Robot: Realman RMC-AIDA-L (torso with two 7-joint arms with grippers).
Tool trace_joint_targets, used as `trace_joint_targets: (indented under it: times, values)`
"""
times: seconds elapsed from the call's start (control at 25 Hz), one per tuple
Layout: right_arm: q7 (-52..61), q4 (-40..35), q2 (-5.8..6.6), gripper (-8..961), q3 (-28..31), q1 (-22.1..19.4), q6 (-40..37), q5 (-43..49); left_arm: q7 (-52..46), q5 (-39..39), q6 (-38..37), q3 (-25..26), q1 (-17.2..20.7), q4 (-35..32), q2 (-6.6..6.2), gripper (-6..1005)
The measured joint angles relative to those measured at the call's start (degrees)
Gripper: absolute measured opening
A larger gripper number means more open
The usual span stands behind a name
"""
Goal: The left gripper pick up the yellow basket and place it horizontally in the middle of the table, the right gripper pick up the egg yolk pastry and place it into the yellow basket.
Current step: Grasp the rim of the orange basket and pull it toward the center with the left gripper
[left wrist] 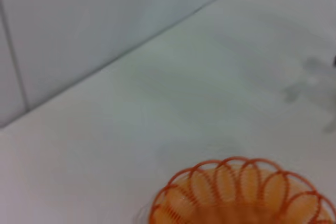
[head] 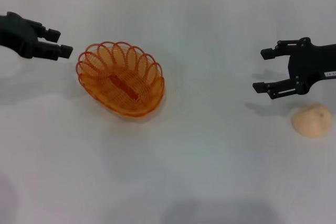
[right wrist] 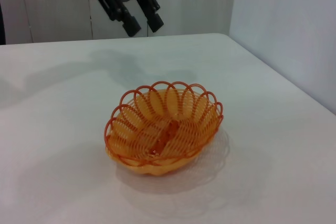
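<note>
Neither step looks finished: the oval orange-yellow wire basket sits askew on the white table, left claw beside it open and empty, right claw open and empty, well apart from the basket near the untouched round peach-beige pastry.

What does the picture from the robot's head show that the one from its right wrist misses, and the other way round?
Only the head view shows the egg yolk pastry lying on the table near the robot's right side, and the right gripper open just above it in the picture, holding nothing. Only the right wrist view shows the basket's side from a low angle. Both show the yellow basket, empty and tilted diagonally, and the left gripper hovering close to its rim without touching.
</note>
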State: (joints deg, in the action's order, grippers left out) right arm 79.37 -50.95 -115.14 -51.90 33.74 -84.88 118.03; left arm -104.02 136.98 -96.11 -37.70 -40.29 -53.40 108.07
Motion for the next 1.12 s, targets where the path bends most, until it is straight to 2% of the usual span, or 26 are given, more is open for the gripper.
trace_joint_targets:
  times: [0.28,0.48,0.64,1.0,1.12]
  values:
    - [-0.01,-0.21,-0.01,837,-0.51,0.08,-0.31,-0.76,-9.63,12.07,0.62,0.39,-7.43,1.37,-1.61,516]
    - [-0.07,-0.33,-0.03,837,-0.65,-0.01,-0.50,-1.20,-10.85,17.12,2.27,0.03,-11.29,4.75,-2.61,510]
    - [-0.11,-0.34,-0.07,836,-0.79,0.08,-0.61,-1.24,-10.69,20.77,6.39,-0.23,-13.20,8.20,-1.98,506]
    - [-0.22,0.04,-0.17,836,-0.91,0.12,-0.64,-1.79,-8.98,20.70,16.60,-1.54,-14.13,16.01,-0.64,497]
    - [-0.62,0.10,-0.17,836,-1.36,-0.05,-0.64,-3.01,-8.37,20.63,19.35,-1.96,-14.61,17.89,0.41,494]
